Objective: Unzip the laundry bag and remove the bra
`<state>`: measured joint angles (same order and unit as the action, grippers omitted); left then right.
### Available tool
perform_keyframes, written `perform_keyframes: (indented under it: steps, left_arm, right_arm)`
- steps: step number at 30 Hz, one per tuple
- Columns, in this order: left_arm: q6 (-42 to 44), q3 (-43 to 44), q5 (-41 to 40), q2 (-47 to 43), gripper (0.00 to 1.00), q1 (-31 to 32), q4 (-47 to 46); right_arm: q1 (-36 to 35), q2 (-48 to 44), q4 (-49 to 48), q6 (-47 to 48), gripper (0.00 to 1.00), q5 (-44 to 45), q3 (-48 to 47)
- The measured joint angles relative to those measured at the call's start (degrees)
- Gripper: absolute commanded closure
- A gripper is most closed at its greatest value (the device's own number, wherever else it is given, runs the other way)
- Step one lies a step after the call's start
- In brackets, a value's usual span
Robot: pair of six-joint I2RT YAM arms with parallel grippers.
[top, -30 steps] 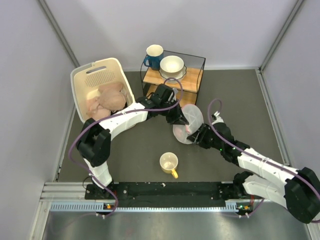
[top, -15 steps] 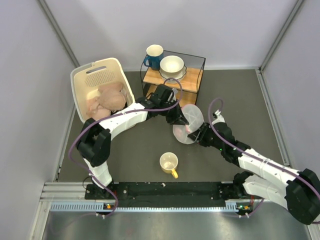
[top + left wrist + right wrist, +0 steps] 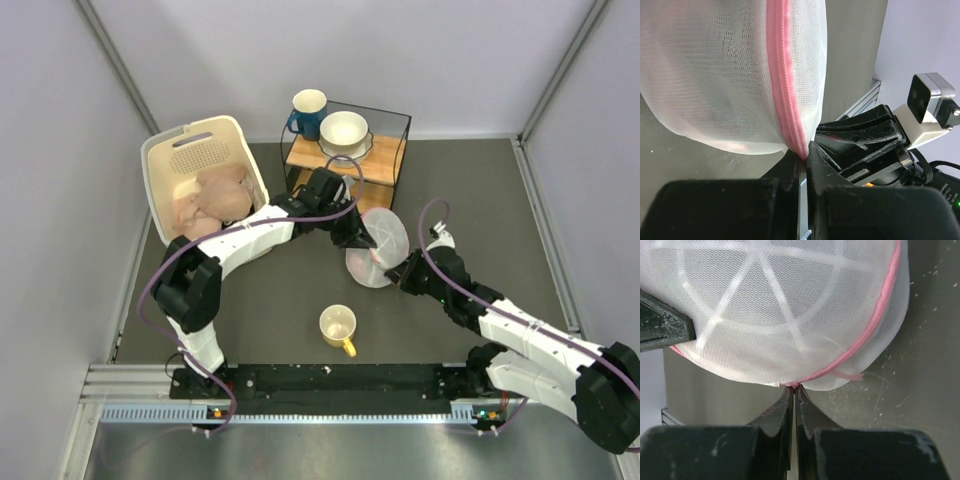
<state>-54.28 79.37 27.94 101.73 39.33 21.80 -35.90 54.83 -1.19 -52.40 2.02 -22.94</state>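
The laundry bag (image 3: 382, 238), a round white mesh dome with a pink zip rim, is held on edge just above the dark table between my two grippers. My left gripper (image 3: 358, 238) is shut on the pink rim at the bag's left side; in the left wrist view the jaws (image 3: 802, 156) pinch the zip rim (image 3: 782, 75). My right gripper (image 3: 398, 271) is shut on the zip at the bag's near edge; in the right wrist view it (image 3: 794, 387) grips the pink zip (image 3: 875, 325) below the mesh (image 3: 780, 305). No bright pink bra shows.
A cream slotted basket (image 3: 190, 160) with peach cloths (image 3: 215, 195) stands at the back left. A yellow mug (image 3: 338, 327) stands near the front. A wire-framed wooden shelf (image 3: 385, 160) behind holds a white bowl (image 3: 343, 130) and a blue mug (image 3: 306, 110).
My right gripper has shifted slightly to the right and nearer, and has just closed on the zip. The left gripper and the bag have hardly moved.
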Motion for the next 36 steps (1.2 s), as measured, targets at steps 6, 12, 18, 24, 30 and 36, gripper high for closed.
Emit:
perform_keyframes:
  steps: [6,12,18,24,30,36]
  left_arm:
    - [3.5,0.0,1.8,0.0,1.0,-1.3,0.7]
    - [8.3,1.9,3.8,0.3,1.0,-2.1,3.3]
    - [11.8,6.6,4.7,5.0,0.84,-2.0,6.8]
    - [14.9,13.4,-0.8,9.6,0.12,-2.1,10.9]
    - [13.8,5.7,-6.5,0.0,0.14,-2.3,12.3]
    - [9.0,-2.4,-5.5,-10.1,0.13,-1.8,8.7]
  right_arm:
    - [2.9,-6.7,5.2,5.3,1.0,1.1,0.0]
    - [8.2,-10.4,10.2,12.0,1.0,-2.0,0.0]
    - [7.6,-9.7,12.9,14.3,1.0,-5.7,-0.5]
    - [5.6,-9.1,13.8,11.6,1.0,-6.5,-2.4]
    - [5.5,-9.0,13.2,6.2,1.0,-5.9,-2.5]
    - [5.5,-6.9,10.2,3.1,1.0,-5.0,-2.6]
